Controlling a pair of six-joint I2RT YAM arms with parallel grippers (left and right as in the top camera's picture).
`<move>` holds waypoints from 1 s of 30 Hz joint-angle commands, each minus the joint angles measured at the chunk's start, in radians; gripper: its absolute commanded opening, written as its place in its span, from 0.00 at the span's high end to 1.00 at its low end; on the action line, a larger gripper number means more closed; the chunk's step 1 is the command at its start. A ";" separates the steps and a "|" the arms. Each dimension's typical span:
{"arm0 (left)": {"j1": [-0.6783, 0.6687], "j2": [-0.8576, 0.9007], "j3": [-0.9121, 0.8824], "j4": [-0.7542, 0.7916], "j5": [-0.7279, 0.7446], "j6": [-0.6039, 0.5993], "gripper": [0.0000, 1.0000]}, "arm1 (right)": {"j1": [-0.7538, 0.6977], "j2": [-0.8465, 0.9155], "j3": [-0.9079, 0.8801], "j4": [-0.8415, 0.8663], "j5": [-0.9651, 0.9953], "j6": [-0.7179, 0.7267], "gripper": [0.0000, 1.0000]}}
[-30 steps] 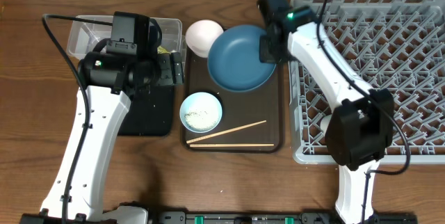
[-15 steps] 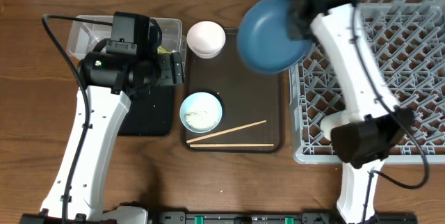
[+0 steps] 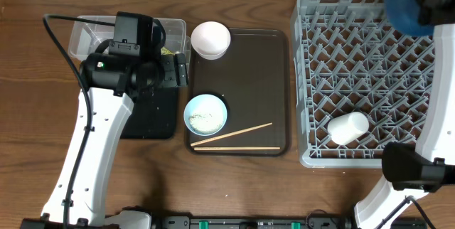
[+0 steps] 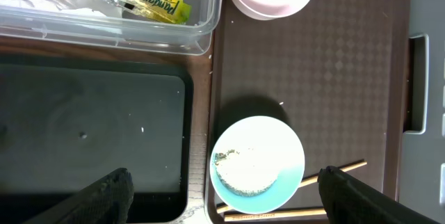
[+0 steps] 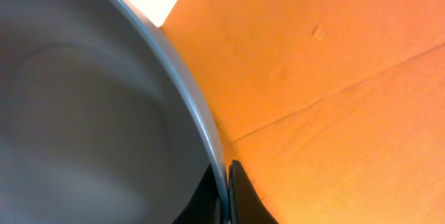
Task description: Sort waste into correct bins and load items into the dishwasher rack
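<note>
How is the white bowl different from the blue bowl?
The white bowl looks empty; the blue bowl holds rice scraps. The white bowl sits at the tray's far corner; the blue bowl sits near the chopsticks. Both are round and upright.

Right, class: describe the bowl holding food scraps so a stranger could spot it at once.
Find the dark brown serving tray left of the grey rack. The bowl sits in its front-left corner, beside the chopsticks. Unlike the plain white bowl at the back-left corner, it is light blue with white scraps inside.
</note>
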 commanded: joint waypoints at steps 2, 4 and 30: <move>-0.001 0.000 0.008 -0.003 -0.010 0.006 0.13 | -0.033 0.045 0.005 0.068 0.022 -0.394 0.99; -0.001 0.000 0.008 -0.003 -0.010 0.006 0.12 | -0.050 0.066 0.005 0.104 -0.001 -0.473 0.99; -0.001 0.000 0.008 -0.003 -0.010 0.006 0.12 | -0.146 0.339 -0.007 0.309 -0.017 -0.802 0.99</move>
